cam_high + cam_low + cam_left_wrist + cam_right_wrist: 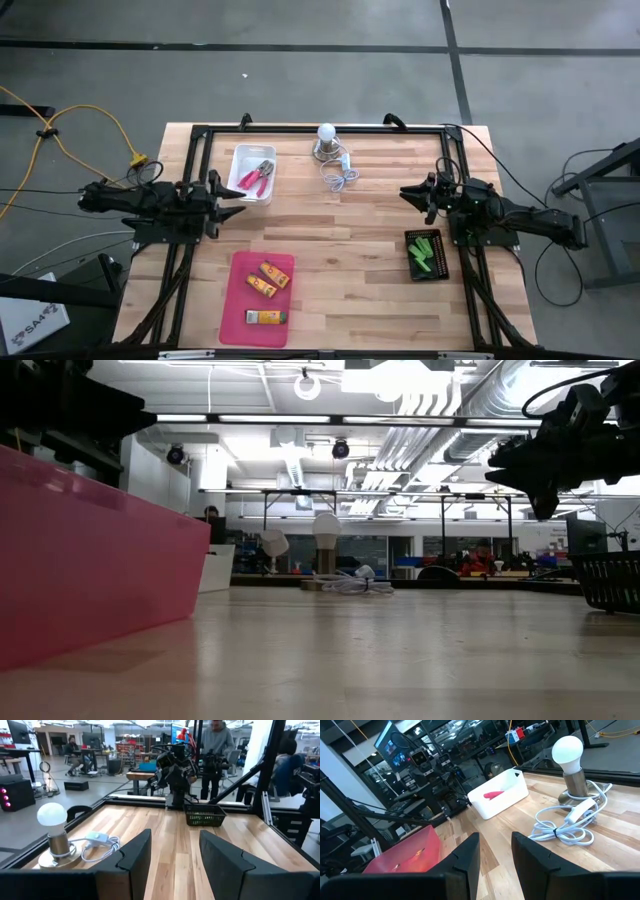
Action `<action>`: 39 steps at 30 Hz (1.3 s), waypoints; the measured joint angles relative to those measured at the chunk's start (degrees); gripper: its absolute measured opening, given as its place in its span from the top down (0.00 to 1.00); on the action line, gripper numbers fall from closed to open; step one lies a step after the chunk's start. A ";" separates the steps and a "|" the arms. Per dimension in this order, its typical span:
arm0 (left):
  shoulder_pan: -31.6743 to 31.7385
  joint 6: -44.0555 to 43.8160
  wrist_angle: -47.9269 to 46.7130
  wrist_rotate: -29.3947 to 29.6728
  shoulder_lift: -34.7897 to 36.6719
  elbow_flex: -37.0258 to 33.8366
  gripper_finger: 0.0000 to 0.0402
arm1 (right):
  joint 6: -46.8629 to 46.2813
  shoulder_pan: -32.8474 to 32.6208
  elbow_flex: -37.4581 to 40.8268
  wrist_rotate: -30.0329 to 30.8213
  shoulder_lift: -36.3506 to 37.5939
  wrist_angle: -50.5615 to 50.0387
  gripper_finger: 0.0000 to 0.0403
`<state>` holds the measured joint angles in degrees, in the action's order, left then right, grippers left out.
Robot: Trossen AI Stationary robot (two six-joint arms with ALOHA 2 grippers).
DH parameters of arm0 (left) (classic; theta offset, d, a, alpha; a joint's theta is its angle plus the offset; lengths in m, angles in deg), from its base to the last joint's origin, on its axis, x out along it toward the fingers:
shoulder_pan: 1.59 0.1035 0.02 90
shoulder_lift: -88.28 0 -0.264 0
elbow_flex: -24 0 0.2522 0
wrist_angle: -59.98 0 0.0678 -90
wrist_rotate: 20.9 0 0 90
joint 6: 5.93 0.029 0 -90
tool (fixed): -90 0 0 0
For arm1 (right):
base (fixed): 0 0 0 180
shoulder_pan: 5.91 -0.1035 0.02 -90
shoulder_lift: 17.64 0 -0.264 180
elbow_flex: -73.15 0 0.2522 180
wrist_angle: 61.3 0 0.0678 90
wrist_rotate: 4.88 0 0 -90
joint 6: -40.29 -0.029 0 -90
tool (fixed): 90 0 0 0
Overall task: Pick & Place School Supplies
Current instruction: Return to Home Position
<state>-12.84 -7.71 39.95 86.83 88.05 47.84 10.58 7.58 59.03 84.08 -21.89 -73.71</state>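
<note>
Three orange-yellow oblong pieces (269, 283) lie in a pink tray (240, 311) near the table's near edge. Light-green short sticks (424, 252) fill a black basket (426, 256) by the right side. Pink-handled pliers (258, 176) rest in a white bin (251, 172) toward the far left. My left gripper (236, 205) hovers open at the table's left side, just near of the white bin. My right gripper (407, 193) hovers open at the right side, just beyond the far end of the black basket. Neither holds anything.
A white bulb on a metal base (326, 142) with a coiled white cord (340, 176) sits at the far middle of the table. A black frame (320, 130) borders the tabletop. Bare wood lies between the two grippers. People stand beyond the table in the left wrist view.
</note>
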 joint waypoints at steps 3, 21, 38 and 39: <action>0.00 -0.47 1.59 -0.02 0.00 -1.46 0.60 | -0.02 0.02 0.00 0.00 0.00 0.00 0.75; 0.03 0.32 4.83 -3.43 0.00 -6.16 0.60 | -0.01 0.01 0.01 0.00 0.00 0.09 0.75; 0.05 3.49 6.72 -10.38 -0.02 -8.87 0.60 | -0.01 0.01 0.00 0.00 0.00 0.13 0.75; 0.05 3.48 6.70 -10.36 -0.02 -8.87 0.60 | -0.02 0.01 0.01 0.00 0.00 0.13 0.75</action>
<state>-12.79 -4.23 46.65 76.48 88.03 38.97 10.56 7.59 59.03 84.08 -21.89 -73.58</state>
